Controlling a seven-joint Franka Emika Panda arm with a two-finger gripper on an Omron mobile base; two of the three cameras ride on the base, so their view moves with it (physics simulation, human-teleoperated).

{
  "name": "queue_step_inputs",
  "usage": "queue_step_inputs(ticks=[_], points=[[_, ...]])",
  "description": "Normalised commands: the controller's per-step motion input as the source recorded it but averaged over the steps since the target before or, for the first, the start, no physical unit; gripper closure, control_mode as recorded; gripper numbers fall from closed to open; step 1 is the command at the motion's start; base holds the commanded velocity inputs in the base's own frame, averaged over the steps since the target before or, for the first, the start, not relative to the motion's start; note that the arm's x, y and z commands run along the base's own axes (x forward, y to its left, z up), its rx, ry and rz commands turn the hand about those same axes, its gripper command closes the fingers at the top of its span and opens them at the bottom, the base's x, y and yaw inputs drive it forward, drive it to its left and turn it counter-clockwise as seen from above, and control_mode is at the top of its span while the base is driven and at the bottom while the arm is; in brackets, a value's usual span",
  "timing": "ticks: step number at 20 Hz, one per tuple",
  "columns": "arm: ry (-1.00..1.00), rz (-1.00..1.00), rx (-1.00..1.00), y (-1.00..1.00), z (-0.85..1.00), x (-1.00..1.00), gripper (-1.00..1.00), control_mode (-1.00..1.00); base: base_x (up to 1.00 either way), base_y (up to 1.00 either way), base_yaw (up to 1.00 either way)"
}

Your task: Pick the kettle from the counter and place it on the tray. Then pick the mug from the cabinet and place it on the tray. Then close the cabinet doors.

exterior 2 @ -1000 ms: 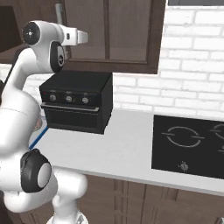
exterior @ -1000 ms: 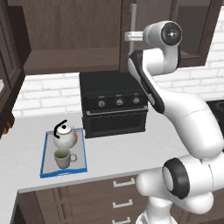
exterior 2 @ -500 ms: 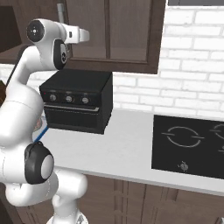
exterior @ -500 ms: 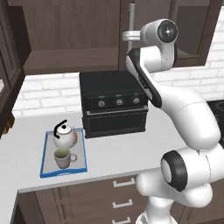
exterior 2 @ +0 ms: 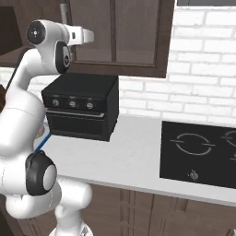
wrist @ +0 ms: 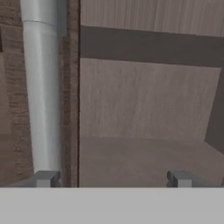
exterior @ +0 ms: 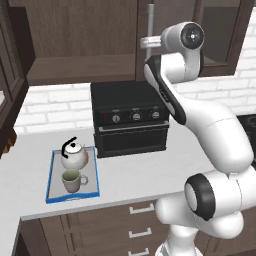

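Observation:
The blue-rimmed tray (exterior: 95, 186) lies on the counter (exterior: 30, 170) at the left; its blue edge (exterior 2: 42, 138) peeks out behind my arm in the right base view. The white kettle (exterior: 74, 156) and the pale mug (exterior: 72, 181) both stand on it. My gripper (exterior: 145, 43) (exterior 2: 90, 34) (wrist: 113, 179) is raised to the cabinet (exterior: 85, 45), open, with nothing between its jaws. Its left fingertip (wrist: 46, 178) sits at the foot of a door's grey bar handle (wrist: 41, 87) (exterior: 150, 17) (exterior 2: 63, 11). Another cabinet door (exterior: 11, 75) stands swung out at the far left.
A black oven box (exterior: 129, 117) (exterior 2: 83, 106) stands on the counter under the cabinet, just right of the tray. A black cooktop (exterior 2: 203, 152) is set into the worktop at the right. White brick wall (exterior 2: 203, 69) runs behind.
The arm's upper joints have edged slightly; the hand stays at the bar handle and the jaws have narrowed a touch. Kettle and mug have not moved.

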Motion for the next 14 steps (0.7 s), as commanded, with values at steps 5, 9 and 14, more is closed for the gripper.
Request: queue_step_inputs(ticks=[5, 9, 14], points=[[0.0, -0.01, -0.01, 0.12, -0.14, 0.01, -1.0, -1.0, 0.0, 0.0, 0.0], [0.0, 0.0, 0.0, 0.23, -0.07, 0.01, -1.0, -1.0, 0.0, 0.0, 0.0], [0.0, 0.0, 0.0, 0.23, -0.01, -0.05, -1.0, -1.0, 0.0, 0.0, 0.0]])
